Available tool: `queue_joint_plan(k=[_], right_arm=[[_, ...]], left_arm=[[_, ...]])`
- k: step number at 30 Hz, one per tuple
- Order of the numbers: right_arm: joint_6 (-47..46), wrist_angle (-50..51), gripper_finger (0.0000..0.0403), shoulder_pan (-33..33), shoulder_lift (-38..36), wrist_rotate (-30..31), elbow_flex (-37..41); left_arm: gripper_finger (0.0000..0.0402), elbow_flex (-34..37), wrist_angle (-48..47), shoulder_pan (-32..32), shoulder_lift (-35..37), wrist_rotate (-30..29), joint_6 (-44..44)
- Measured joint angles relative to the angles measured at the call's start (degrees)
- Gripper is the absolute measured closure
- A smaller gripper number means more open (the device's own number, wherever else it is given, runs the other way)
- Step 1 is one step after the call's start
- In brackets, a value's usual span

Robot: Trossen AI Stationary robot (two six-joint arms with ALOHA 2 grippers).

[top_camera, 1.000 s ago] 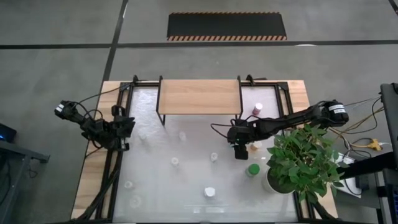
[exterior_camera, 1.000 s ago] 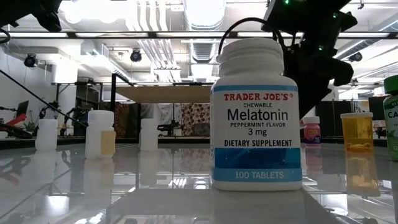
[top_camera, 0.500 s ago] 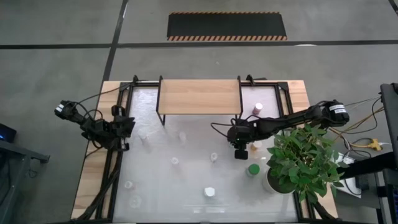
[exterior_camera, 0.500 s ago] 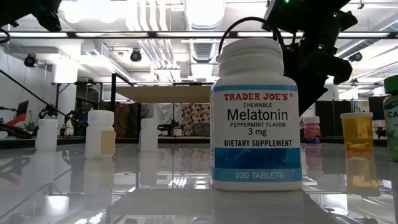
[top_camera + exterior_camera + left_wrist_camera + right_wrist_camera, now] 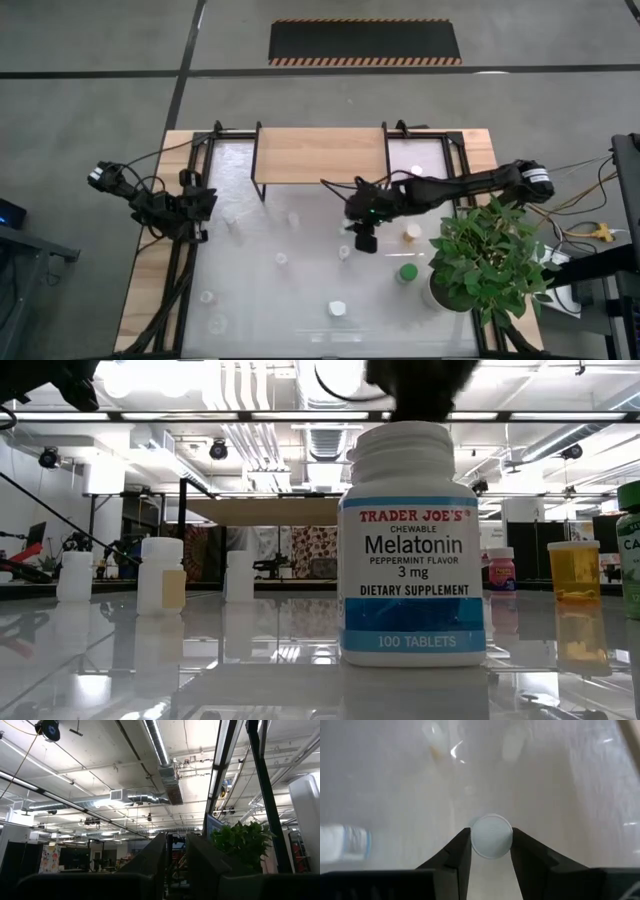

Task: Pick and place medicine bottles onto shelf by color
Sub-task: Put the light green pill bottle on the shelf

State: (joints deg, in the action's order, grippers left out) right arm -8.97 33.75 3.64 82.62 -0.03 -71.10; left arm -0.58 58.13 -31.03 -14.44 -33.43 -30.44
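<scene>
My right gripper (image 5: 365, 240) is closed on a bottle over the table's middle and points down. Its fingers stand on either side of a small white bottle (image 5: 344, 252), whose round cap (image 5: 491, 835) fills the gap in the right wrist view. The orange bottle (image 5: 412, 234) stands just to its right, the green one (image 5: 406, 272) nearer, and the pink one (image 5: 416, 172) by the shelf's right end. The light-wood shelf (image 5: 320, 155) stands at the far side. My left gripper (image 5: 203, 205) waits at the table's left edge, slightly open (image 5: 176, 865). My right gripper holds the white bottle, one finger (image 5: 460, 852) close on each side of its cap (image 5: 491, 822). The bottle is up off the table.
Other white bottles stand scattered: two near the shelf's front (image 5: 232, 218) (image 5: 293, 216), two mid-table (image 5: 281, 259), two at the near left (image 5: 207, 296) (image 5: 217, 322). The Melatonin bottle (image 5: 412, 545) stands near the front edge. A potted plant (image 5: 490, 255) fills the right side.
My right gripper has moved toward the table's left, from beside the orange bottle to mid-table with the white bottle, mostly in the last half second. The orange bottle now shows whole and has stayed where it was.
</scene>
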Motion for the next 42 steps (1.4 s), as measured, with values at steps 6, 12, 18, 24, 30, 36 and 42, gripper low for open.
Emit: queue_joint_plan(k=[6,12,18,24,30,36,42], right_arm=[[3.21,10.11,0.0292,-3.17,7.78,0.06,-15.69],[8.31,20.89,0.0292,-8.03,15.88,3.02,-32.89],[10.53,28.49,0.0292,-14.46,24.08,5.42,-47.44],[11.13,31.82,0.0292,-19.92,29.73,6.09,-56.81],[14.24,37.23,0.0292,-22.82,34.60,4.29,-62.42],[15.85,38.64,0.0291,-23.19,36.33,2.72,-62.90],[16.89,37.71,0.0288,-23.17,36.42,2.88,-62.86]], left_arm=[[0.0343,0.00,-0.01,0.00,0.00,0.00,0.02],[0.0343,0.00,-0.04,0.00,0.00,0.00,0.02],[0.0343,0.00,-0.03,0.00,-0.02,0.00,0.05],[0.0343,-0.02,-0.04,-0.02,-0.04,0.01,0.13],[0.0343,-0.02,-0.07,-0.02,-0.04,0.02,0.24],[0.0343,-0.02,-0.07,-0.02,-0.04,0.02,0.24],[0.0343,-0.02,-0.04,-0.02,-0.04,0.02,0.24]])
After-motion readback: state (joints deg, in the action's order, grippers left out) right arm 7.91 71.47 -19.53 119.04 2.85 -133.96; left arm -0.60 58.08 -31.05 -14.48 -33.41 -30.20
